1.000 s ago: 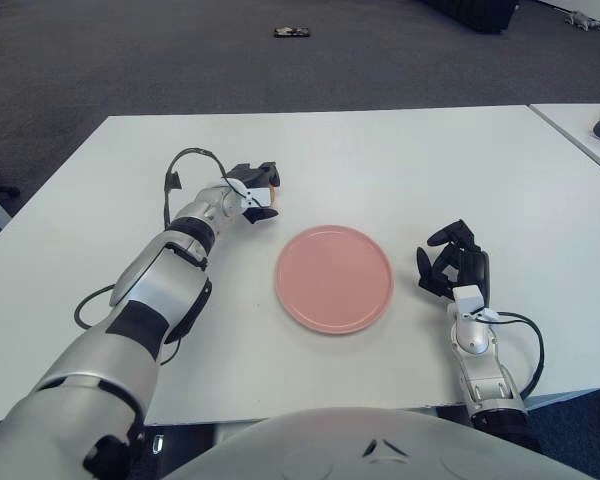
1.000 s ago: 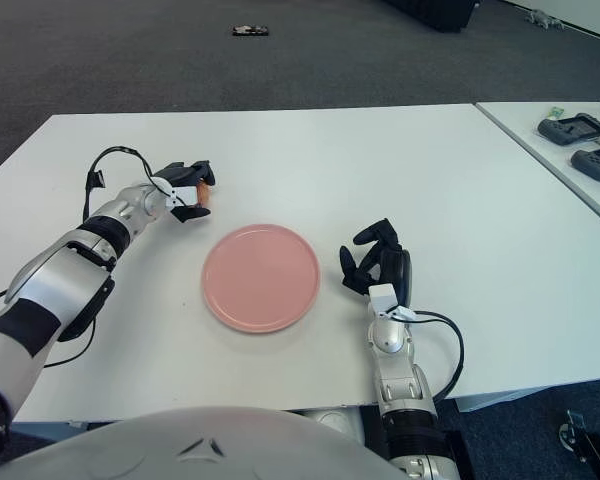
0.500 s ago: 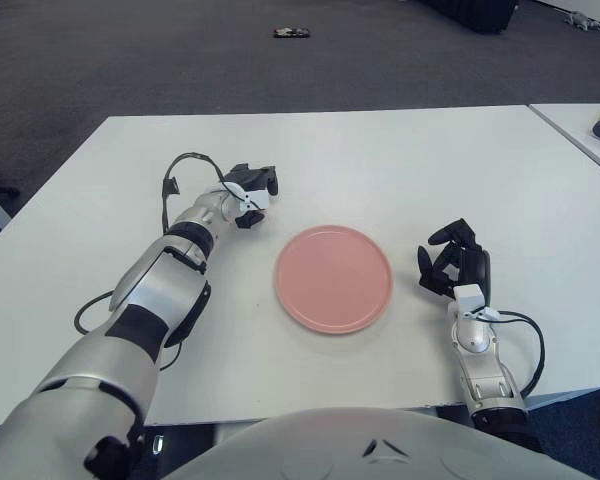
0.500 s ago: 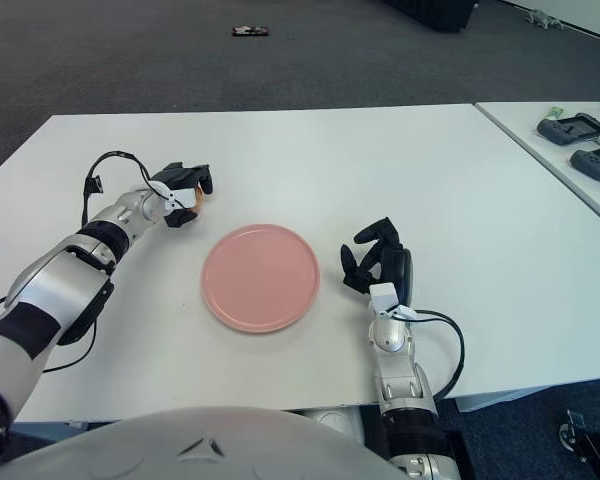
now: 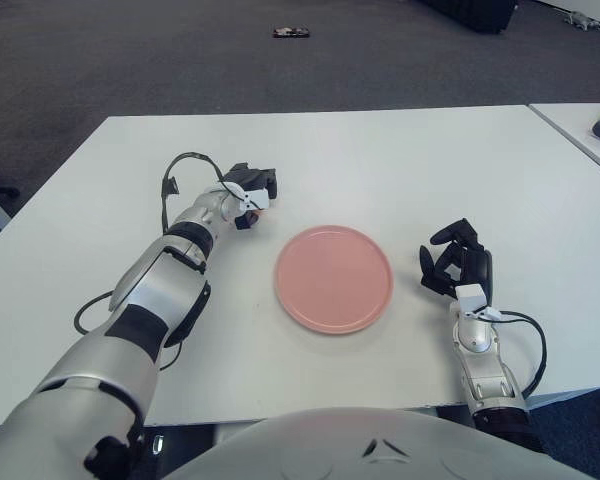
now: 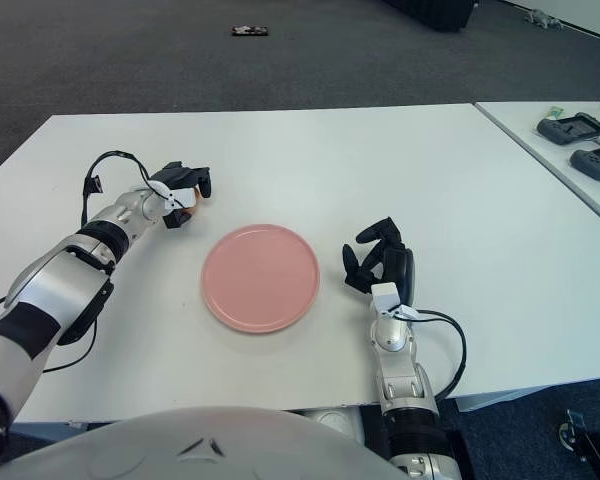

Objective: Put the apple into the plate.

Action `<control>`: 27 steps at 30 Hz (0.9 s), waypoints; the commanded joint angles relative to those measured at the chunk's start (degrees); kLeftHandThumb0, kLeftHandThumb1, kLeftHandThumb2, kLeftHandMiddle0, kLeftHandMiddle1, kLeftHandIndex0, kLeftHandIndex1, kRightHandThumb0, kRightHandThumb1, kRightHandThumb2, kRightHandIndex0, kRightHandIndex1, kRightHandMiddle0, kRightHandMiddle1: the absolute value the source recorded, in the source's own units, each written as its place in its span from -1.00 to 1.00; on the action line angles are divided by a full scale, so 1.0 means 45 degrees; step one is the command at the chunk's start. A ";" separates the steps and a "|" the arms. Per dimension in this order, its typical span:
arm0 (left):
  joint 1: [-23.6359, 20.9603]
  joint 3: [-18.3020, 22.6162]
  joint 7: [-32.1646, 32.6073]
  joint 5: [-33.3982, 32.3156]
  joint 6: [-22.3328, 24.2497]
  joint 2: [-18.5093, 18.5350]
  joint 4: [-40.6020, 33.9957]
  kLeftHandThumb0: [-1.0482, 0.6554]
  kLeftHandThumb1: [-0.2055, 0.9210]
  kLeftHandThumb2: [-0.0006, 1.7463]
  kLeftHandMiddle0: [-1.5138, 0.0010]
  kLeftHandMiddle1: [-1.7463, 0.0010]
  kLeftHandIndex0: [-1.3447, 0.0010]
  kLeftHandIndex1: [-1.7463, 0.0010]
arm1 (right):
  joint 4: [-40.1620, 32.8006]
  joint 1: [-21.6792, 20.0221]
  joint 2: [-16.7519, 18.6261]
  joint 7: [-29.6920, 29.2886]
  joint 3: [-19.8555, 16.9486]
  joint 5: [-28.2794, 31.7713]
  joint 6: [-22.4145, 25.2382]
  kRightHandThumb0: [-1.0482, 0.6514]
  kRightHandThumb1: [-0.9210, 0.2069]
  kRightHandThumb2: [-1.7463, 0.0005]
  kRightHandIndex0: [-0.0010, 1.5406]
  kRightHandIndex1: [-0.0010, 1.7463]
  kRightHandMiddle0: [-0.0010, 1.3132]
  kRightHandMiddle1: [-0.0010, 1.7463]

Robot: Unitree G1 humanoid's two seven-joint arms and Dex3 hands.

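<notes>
A round pink plate lies empty on the white table, near its front middle. My left hand is above the table just left of and behind the plate, its fingers curled over a small orange-red apple. Only a sliver of the apple shows under the fingers. My right hand hovers just above the table right of the plate, fingers relaxed and holding nothing.
A second white table stands at the right with black devices on it. A small dark object lies on the carpet far behind. A black cable loops off my left wrist.
My left hand has drawn slightly back and left and turned over, so the apple is mostly hidden under its fingers. The right hand has barely moved.
</notes>
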 commanded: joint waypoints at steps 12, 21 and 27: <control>0.0432 -0.0076 0.0745 0.0179 0.0150 0.0236 0.0163 0.23 -0.68 0.90 -0.23 -0.83 0.07 -1.00 | 0.0128 -0.0231 -0.0101 -0.0020 -0.0084 -0.0010 -0.0200 -0.27 -0.22 -0.28 0.15 0.99 -0.26 1.00; 0.0430 0.0088 0.0800 0.0013 0.0088 0.0261 0.0118 0.23 -0.69 0.91 -0.23 -0.84 0.06 -1.00 | 0.0200 -0.0298 -0.0079 -0.0101 -0.0084 -0.0067 -0.0215 -0.27 -0.22 -0.29 0.15 0.99 -0.26 1.00; 0.0457 0.0458 0.0674 -0.0307 0.0102 0.0212 0.0100 0.23 -0.70 0.92 -0.23 -0.85 0.05 -1.00 | 0.0202 -0.0302 -0.0071 -0.0181 -0.0077 -0.0133 -0.0207 -0.27 -0.22 -0.29 0.15 0.98 -0.26 1.00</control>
